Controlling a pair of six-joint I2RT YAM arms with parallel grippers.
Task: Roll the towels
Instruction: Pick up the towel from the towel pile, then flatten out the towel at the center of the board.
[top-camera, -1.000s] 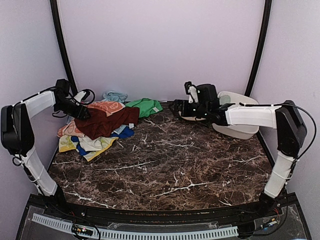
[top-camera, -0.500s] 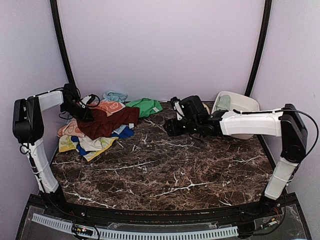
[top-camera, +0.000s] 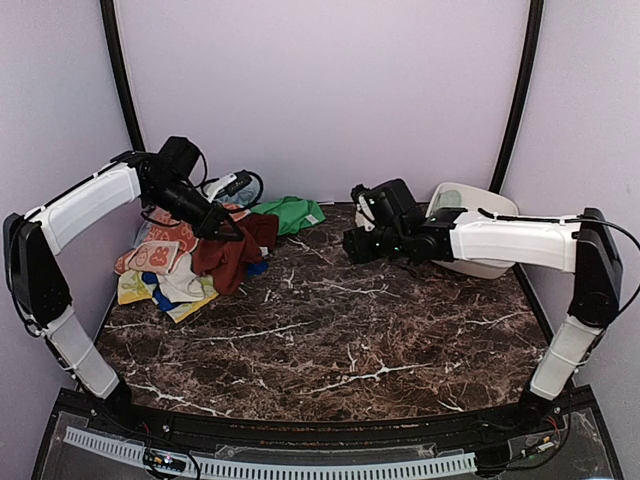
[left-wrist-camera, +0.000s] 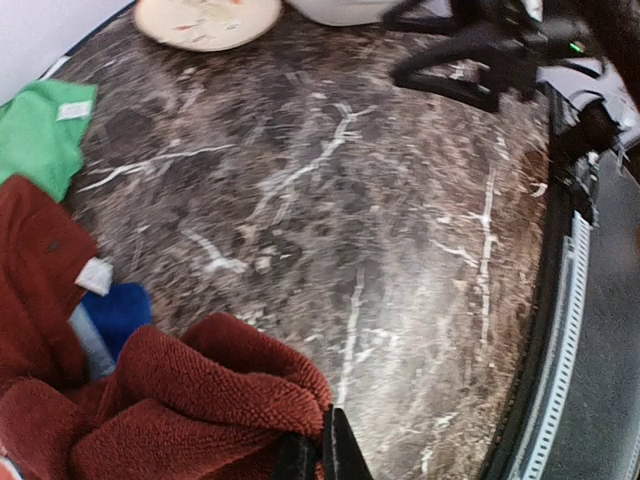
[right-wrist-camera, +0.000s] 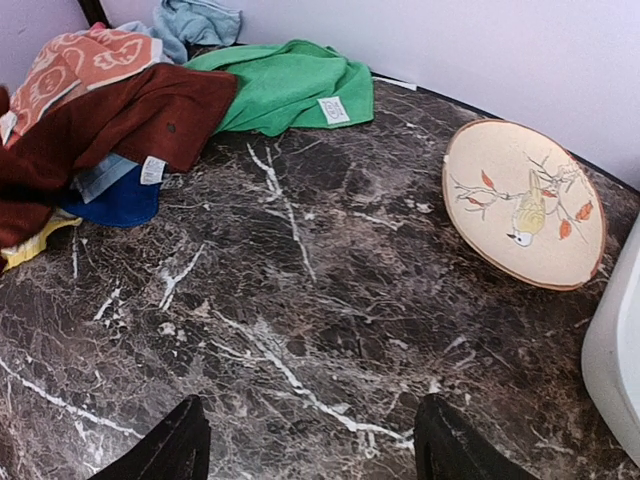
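Top external view: the left gripper (top-camera: 224, 228) sits at the upper left of the frame, its jaws pinched nearly closed on a fold of the maroon towel (top-camera: 232, 256). That towel drapes from it onto the pile of towels (top-camera: 160, 270) at the left edge of the dark marble table (top-camera: 330, 330). A green towel (top-camera: 290, 213) lies just right of the pile. The right gripper (top-camera: 352, 245) hovers at upper centre over bare marble, jaws spread wide and holding nothing, near a round bird-painted disc (right-wrist-camera: 525, 205).

No readable text, towel tags illegible
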